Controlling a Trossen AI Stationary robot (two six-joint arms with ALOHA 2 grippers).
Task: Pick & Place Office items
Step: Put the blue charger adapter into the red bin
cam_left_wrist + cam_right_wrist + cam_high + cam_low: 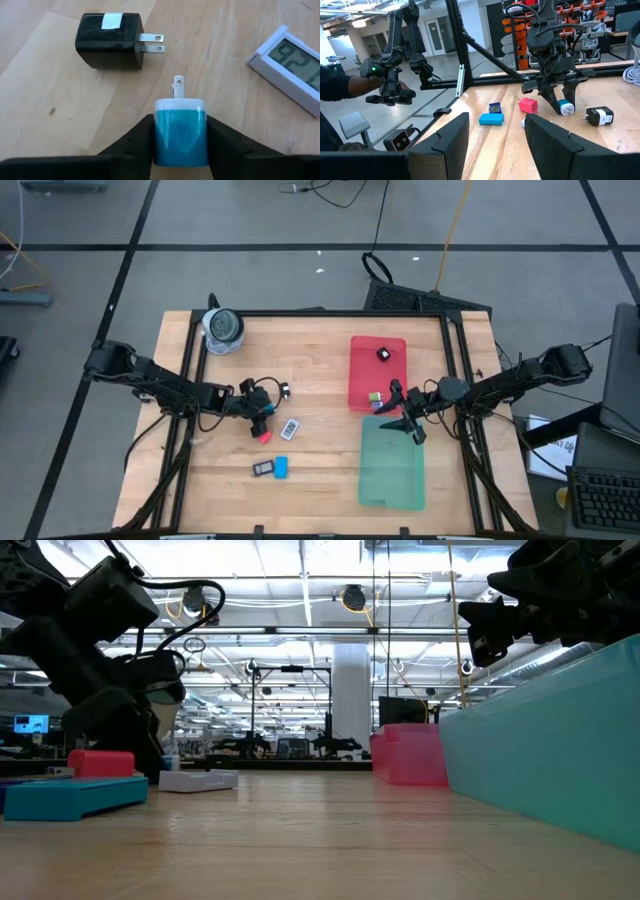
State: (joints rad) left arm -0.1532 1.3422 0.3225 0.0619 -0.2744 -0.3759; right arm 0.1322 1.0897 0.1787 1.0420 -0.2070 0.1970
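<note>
My left gripper (262, 420) stands left of the table's middle, shut on a small blue and white charger plug (180, 135). A black charger plug (110, 40) and a white tag with a display (290, 65) lie on the wood just beyond it. A pink-red plug (528, 105), a blue bar (281, 467) and a dark block (263, 468) lie nearer the front edge. My right gripper (405, 412) hangs open above the place where the red tray (378, 385) and the green tray (392, 470) meet, with nothing between its fingers. My left gripper pinches the blue plug's two opposite side faces (159, 137) between its two fingers. The fingers (225, 150) slant down from the table's left and lie along the plug's body. The plug's metal prongs (178, 85) point away from the gripper, and the plug sits low at the table top (566, 107).
A grey roll (222, 328) stands at the far left corner. The red tray holds a black piece (383, 354) and small green bits (375, 397). A black frame rail (330, 313) runs along the table's far edge. A person's hand (400, 92) works a device beyond the table.
</note>
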